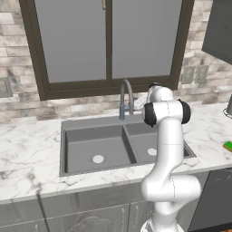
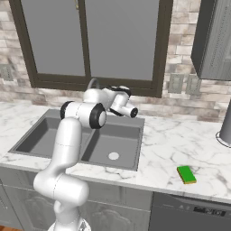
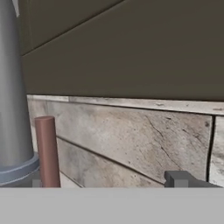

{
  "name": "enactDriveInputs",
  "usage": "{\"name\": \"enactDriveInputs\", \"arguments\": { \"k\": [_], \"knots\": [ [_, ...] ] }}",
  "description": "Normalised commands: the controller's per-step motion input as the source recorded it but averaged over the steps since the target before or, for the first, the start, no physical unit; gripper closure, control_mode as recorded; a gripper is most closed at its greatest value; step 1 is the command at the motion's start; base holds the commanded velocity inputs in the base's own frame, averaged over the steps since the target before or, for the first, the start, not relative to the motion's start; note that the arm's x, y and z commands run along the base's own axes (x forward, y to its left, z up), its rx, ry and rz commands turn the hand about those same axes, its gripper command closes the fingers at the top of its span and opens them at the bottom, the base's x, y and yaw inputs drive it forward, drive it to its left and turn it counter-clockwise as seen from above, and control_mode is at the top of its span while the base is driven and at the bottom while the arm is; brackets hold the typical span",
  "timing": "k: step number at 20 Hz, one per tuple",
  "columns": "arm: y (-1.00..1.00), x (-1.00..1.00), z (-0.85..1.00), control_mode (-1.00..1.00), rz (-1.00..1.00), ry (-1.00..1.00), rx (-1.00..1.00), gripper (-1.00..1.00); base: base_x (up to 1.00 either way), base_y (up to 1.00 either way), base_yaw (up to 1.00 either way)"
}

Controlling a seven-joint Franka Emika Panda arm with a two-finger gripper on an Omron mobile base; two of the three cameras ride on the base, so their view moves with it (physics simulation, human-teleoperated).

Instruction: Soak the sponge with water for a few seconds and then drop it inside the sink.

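The two-finger gripper [image 2: 134,112] is held up behind the dark grey double-basin sink [image 2: 131,128], close to the brick wall [image 3: 131,140] under the dark window frame [image 3: 122,48]; its fingers are cut off in the hand view – two dark tips are seen at the bottom, wide apart – so the jaws are parted. A reddish-brown rod is seen between them, by the left finger. The grey faucet's base [image 3: 13,109] stands close beside the gripper. The small green-and-yellow sponge [image 2: 186,174] lies on the white marble counter [image 2: 180,140], well apart to the right of the sink – partly cut off in the left base view [image 1: 228,146]
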Motion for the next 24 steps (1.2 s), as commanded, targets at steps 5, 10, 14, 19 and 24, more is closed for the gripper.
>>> {"name": "enactDriveInputs", "arguments": {
  "k": [5, 10, 14, 19, 24],
  "knots": [
    [-0.15, 0.07, -0.17, -1.00, -0.02, 0.00, 0.00, -1.00, 0.00, 0.00, 0.00],
    [-0.20, 0.07, -0.23, -1.00, -0.01, 0.00, 0.00, -1.00, 0.00, 0.00, 0.00],
    [-0.23, 0.03, -0.24, -1.00, -0.02, 0.00, 0.00, -1.00, 0.00, 0.00, 0.00],
    [-0.23, 0.00, -0.18, -1.00, -0.04, 0.00, 0.00, -1.00, 0.00, 0.00, 0.00],
    [-0.30, 0.00, -0.20, -1.00, -0.05, 0.00, 0.00, -1.00, 0.00, 0.00, 0.00]
  ]
}}
